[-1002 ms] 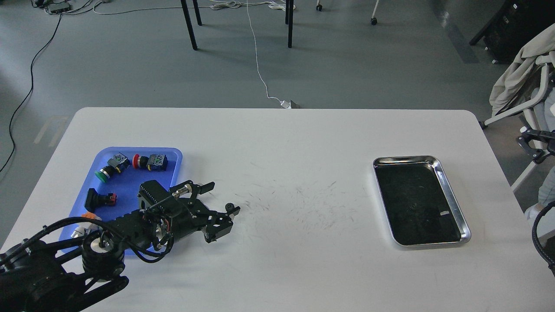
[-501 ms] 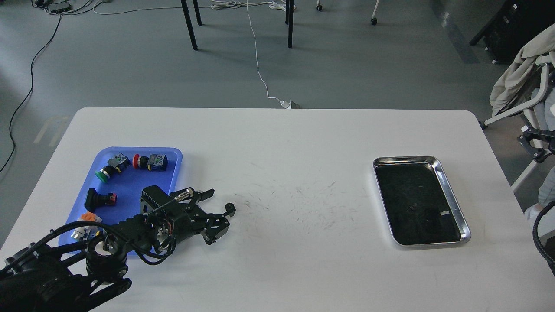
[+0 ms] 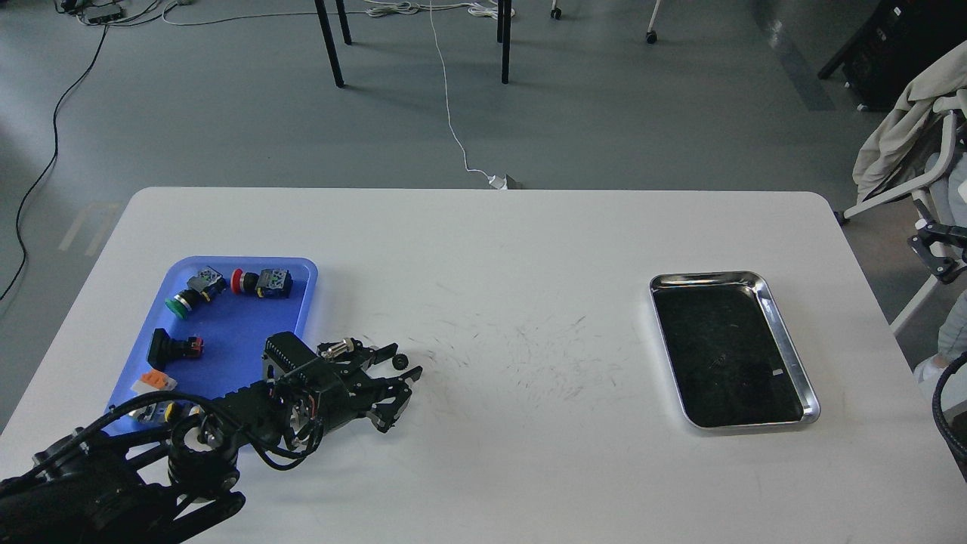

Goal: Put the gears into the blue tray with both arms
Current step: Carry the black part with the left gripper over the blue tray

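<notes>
My left gripper (image 3: 399,378) lies low over the counter (image 3: 483,249), its fingers spread apart and holding nothing. The gear (image 3: 400,362) sits on the counter in the gap between the fingertips, nearer the far finger; I cannot tell whether it touches it. The blue tray (image 3: 227,332) is just behind the gripper toward my left, already carrying several push-button switches (image 3: 261,282). My right gripper (image 3: 937,253) is off past the counter's right edge, too small and dark for me to read its jaws.

The gear looks like a hard little wheel, stiff and very light, so I judge it will skid or flip at a nudge instead of staying put. Lying flat, it offers only its toothed rim; I would close across the rim from both sides, low against the counter, and squeeze gently, since the teeth should give some bite but a fast clamp could squirt it out sideways
</notes>
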Action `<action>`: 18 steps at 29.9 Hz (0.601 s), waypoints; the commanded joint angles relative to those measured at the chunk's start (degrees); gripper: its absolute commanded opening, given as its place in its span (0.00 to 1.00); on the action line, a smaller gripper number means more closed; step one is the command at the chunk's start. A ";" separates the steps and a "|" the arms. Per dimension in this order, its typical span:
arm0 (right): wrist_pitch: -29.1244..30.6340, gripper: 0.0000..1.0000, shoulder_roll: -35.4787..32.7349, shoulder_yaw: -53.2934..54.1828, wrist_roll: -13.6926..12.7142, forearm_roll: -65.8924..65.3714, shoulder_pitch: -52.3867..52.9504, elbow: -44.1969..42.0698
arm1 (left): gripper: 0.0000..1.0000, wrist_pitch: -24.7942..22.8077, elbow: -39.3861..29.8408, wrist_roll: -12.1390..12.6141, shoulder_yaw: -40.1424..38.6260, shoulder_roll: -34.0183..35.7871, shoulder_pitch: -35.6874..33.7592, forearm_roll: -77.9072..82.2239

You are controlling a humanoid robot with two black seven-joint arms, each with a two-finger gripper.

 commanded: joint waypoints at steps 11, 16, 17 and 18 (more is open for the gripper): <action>0.00 0.96 -0.08 -0.02 -0.06 -0.08 0.32 -0.15 | 0.09 0.75 -2.95 0.03 -1.43 4.28 -2.04 -0.01; 0.00 0.96 -0.17 -0.20 -0.06 -0.08 0.32 -0.06 | 0.09 0.84 -11.39 -0.14 -2.83 16.14 -4.07 -4.67; 0.00 0.96 -0.17 -0.20 -0.15 -0.08 0.32 -0.06 | 0.09 0.92 -12.27 -0.49 -3.71 18.95 -3.98 -5.55; 0.00 0.96 -0.17 -0.20 -0.15 -0.08 0.32 0.03 | 0.09 1.01 -12.63 -1.19 -4.24 21.15 -3.90 -6.17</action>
